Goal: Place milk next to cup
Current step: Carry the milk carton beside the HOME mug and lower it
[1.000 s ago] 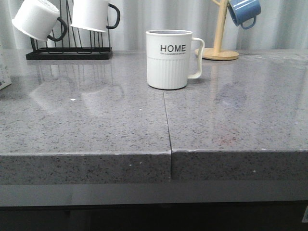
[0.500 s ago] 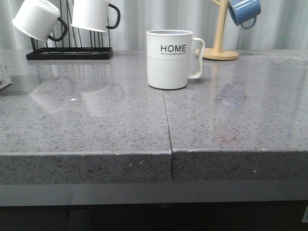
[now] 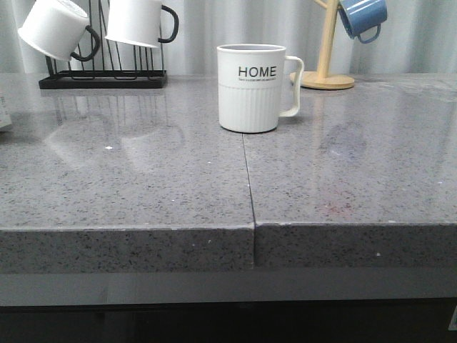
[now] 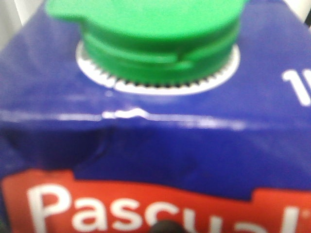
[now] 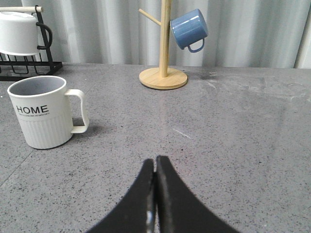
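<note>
The milk carton [image 4: 155, 131] fills the left wrist view at very close range: blue top, green screw cap [image 4: 155, 29], red band with white letters. Only a white sliver of the carton [image 3: 3, 114] shows at the far left edge of the front view. My left gripper's fingers are hidden, and the carton moves with it. The cup [image 3: 251, 87], a white ribbed mug reading "HOME", stands upright at the middle back of the grey counter; it also shows in the right wrist view [image 5: 43, 112]. My right gripper [image 5: 155, 160] is shut and empty, well above the counter to the right of the cup.
A black rack [image 3: 103, 78] with two white black-handled mugs stands at the back left. A wooden mug tree [image 3: 327, 50] with a blue mug [image 3: 363, 17] stands at the back right. A seam [image 3: 248, 179] runs down the counter [image 3: 143, 186] in front of the cup.
The white carton at the far left edge of the front view has slid further out of the picture to the left. The cup has not moved.
</note>
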